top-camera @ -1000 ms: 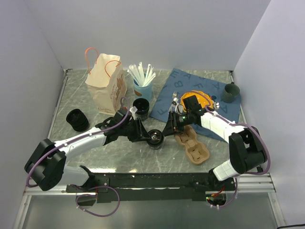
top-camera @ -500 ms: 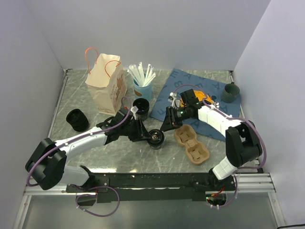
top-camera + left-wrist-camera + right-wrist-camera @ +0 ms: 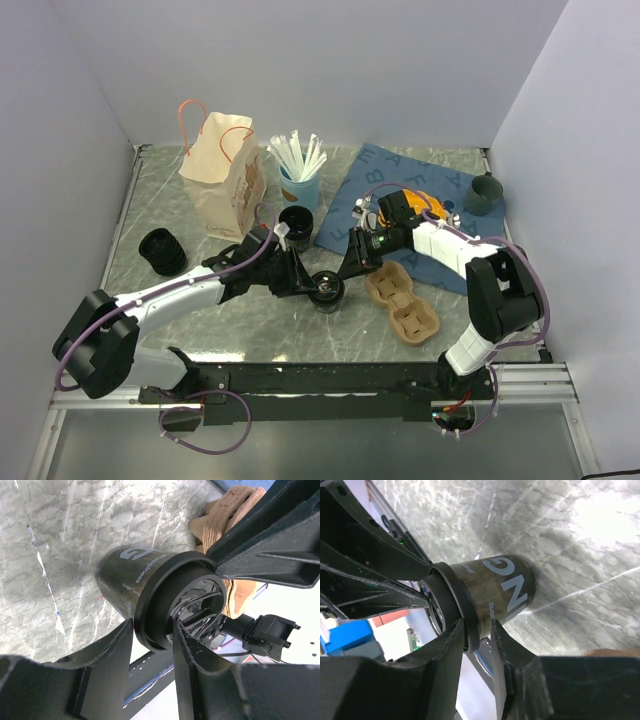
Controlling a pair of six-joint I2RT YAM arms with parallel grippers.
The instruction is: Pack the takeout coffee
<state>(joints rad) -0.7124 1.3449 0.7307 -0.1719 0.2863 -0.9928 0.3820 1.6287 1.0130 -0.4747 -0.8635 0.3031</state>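
Observation:
The takeout coffee (image 3: 326,291), a small black cup with a black lid, stands on the marble table between the two arms. My left gripper (image 3: 311,286) comes in from the left and is shut on the lid's rim. In the left wrist view one finger (image 3: 107,665) lies outside the rim of the cup (image 3: 127,572) and the other finger crosses the lid top, the left gripper (image 3: 152,630) pinching between them. My right gripper (image 3: 349,269) reaches in from the right. In the right wrist view the right gripper (image 3: 477,630) straddles the lid's edge of the cup (image 3: 507,587), one finger on the rim, the other against the wall.
A brown cardboard cup carrier (image 3: 402,305) lies just right of the cup. A lidless black cup (image 3: 295,222), a light-blue straw cup (image 3: 300,186) and a paper bag (image 3: 222,185) stand behind. A black stack (image 3: 162,250) sits at far left. A blue cloth (image 3: 440,185) and a grey-green mug (image 3: 484,195) are at back right.
The right arm's wrist has swung a little left and back while its fingers stay at the cup's lid. The left arm and the cup have not moved.

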